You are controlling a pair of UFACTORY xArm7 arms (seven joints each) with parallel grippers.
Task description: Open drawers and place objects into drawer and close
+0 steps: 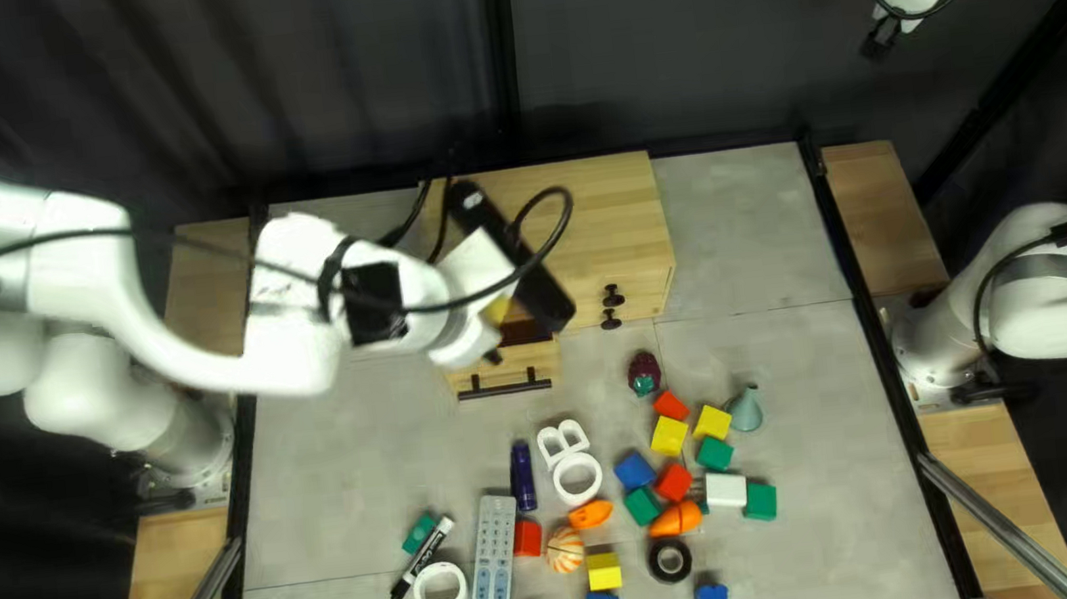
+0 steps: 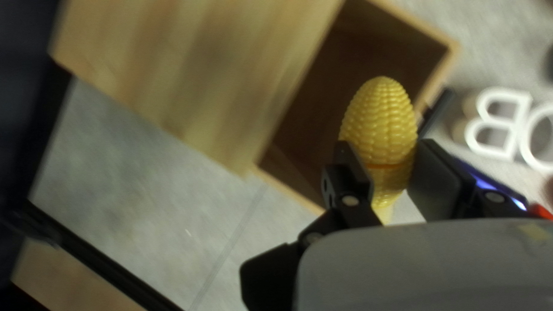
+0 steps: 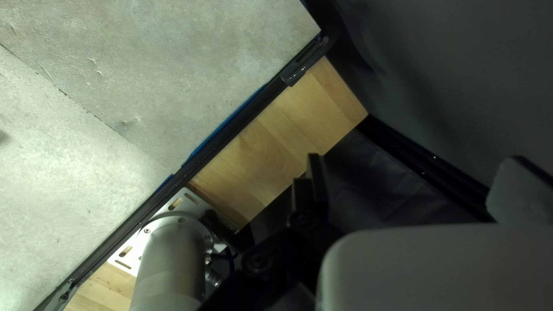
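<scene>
The yellow plastic corn cob with its knobbly kernels (image 2: 381, 124) is clamped between both fingers of the left gripper (image 2: 383, 152), which stand only its width apart. A thin orange line rings it near the grip, and its rounded end points ahead, past the fingertips. In the top left view it shows at twelve o'clock from the black bar handle (image 1: 503, 389) of the pulled-out pale wooden drawer (image 1: 534, 362); that drawer juts toward seven o'clock from the boxy wooden cabinet (image 1: 611, 219) on the grey desk (image 1: 737, 225).

It looks like a light, stiff, hollow toy, hard to crush. The bumps should help the hold, though the tapering ends could slide out of a pinch; the thick middle is the place to take it. If the orange line is a join, a hard twist might part it. Letting go low over the drawer's cavity seems the next move.

The right gripper (image 3: 415, 175) is raised at two o'clock from the cabinet, fingers wide apart, nothing between them.
</scene>
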